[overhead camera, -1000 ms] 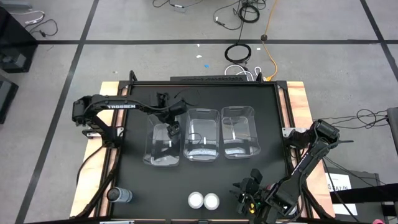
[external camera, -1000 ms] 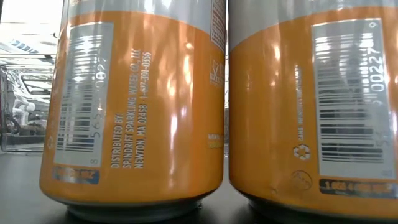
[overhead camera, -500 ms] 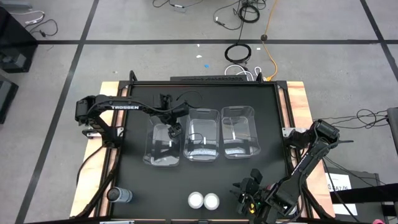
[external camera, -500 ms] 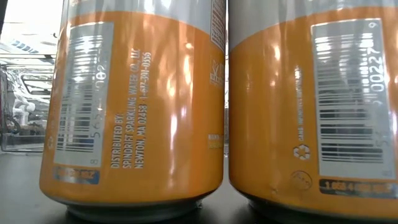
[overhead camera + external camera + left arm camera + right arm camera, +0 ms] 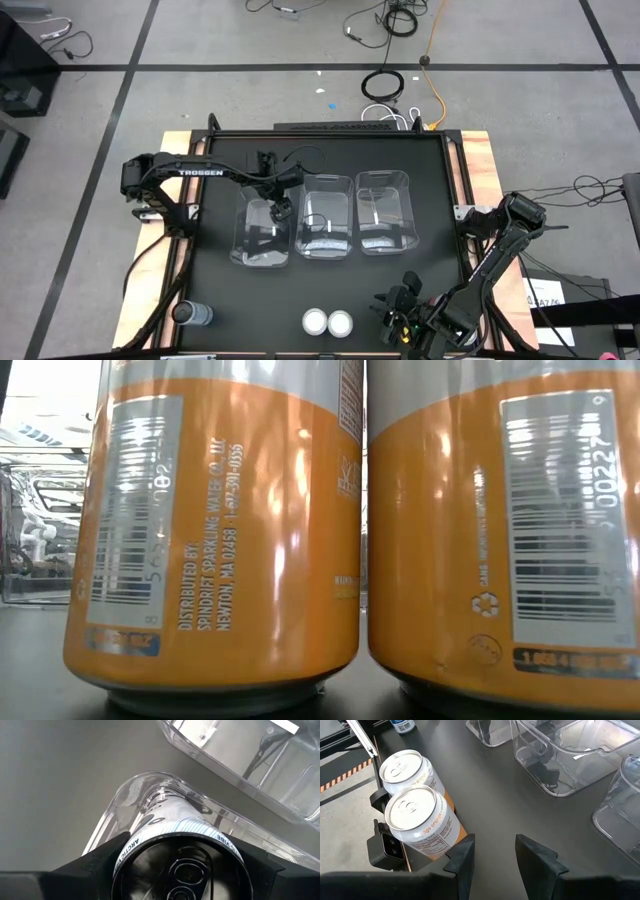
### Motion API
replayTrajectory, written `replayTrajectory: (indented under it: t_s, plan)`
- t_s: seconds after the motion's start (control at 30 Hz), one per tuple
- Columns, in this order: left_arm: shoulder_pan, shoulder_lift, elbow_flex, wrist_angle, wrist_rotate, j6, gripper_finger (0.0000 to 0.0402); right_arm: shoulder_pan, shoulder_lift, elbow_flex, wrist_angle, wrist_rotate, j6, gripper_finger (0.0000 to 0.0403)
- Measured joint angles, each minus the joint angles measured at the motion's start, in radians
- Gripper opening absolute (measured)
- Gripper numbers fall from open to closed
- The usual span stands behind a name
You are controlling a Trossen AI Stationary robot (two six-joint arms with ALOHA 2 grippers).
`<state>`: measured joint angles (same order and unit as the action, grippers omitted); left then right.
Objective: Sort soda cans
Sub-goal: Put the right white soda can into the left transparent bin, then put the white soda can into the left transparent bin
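The left tool (image 5: 182, 870) stays clamped on a dark-topped white metal soda can (image 5: 177, 837) above the leftmost clear plastic bin (image 5: 243, 245); nothing moves, so release looks next. The right tool (image 5: 492, 852) waits empty, fingers apart, two orange cans (image 5: 417, 817) just beside it on the black surface (image 5: 400, 270).

left hand (image 5: 281, 205) | shifted slightly from 1 s ago
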<state>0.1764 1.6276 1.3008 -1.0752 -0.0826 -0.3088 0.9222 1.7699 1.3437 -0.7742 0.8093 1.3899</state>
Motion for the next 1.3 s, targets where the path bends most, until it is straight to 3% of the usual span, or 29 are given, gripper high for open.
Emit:
replayTrajectory:
  t_s: [0.43,1.03,1.3]
  plan:
    - [0.0,0.006,-0.005,-0.016,-0.001,0.009,0.0361,0.0,0.0,0.0,0.001,0.0,0.0,0.0134]
    - [-0.017,-0.189,-0.003,-0.17,0.056,-0.083,0.0364,0.0,0.0,0.0,0.035,0.0,0.0,0.0134]
    - [-0.074,-0.345,-0.003,-0.333,0.038,-0.29,0.0364,0.0,0.0,0.0,0.055,0.0,0.001,0.0134]
